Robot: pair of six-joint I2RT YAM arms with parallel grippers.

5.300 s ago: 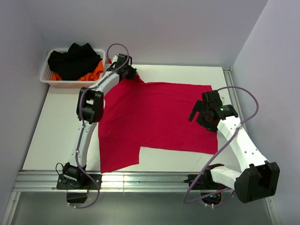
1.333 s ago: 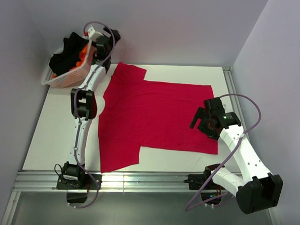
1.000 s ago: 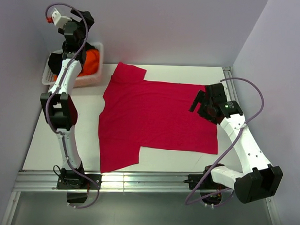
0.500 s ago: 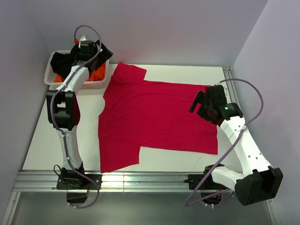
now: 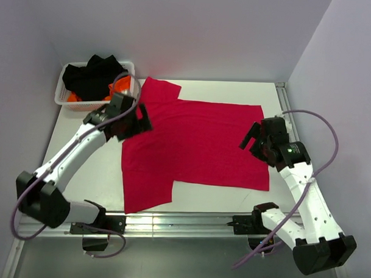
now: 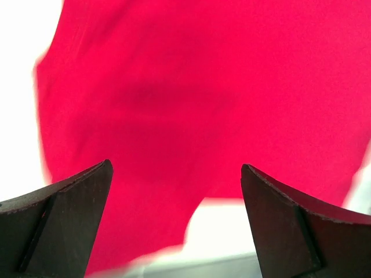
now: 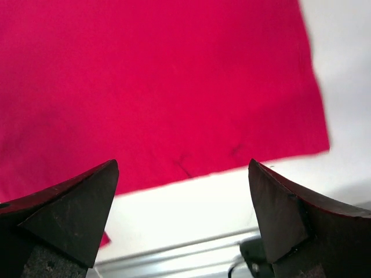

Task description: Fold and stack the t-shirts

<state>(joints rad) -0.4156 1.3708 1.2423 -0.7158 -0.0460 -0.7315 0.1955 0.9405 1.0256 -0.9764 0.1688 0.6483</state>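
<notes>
One crimson red t-shirt (image 5: 197,145) lies spread flat on the white table (image 5: 81,172), a sleeve at the back left and another at the front left. My left gripper (image 5: 139,121) hovers over the shirt's left side, open and empty; its wrist view shows red cloth (image 6: 191,87) between the wide-apart fingers. My right gripper (image 5: 250,140) hangs open over the shirt's right edge. In its wrist view the shirt's hem (image 7: 162,75) and bare table show between the fingers. Neither gripper holds anything.
A white mesh basket (image 5: 59,95) stands at the back left corner with black clothes (image 5: 93,75) and an orange cloth (image 5: 71,97) in it. A metal rail (image 5: 182,224) runs along the near table edge. Walls close in behind and on both sides.
My left arm has swung from above the basket to the shirt's left side. The right gripper has risen a little. The shirt's back left sleeve, which my left gripper held before, now lies flat.
</notes>
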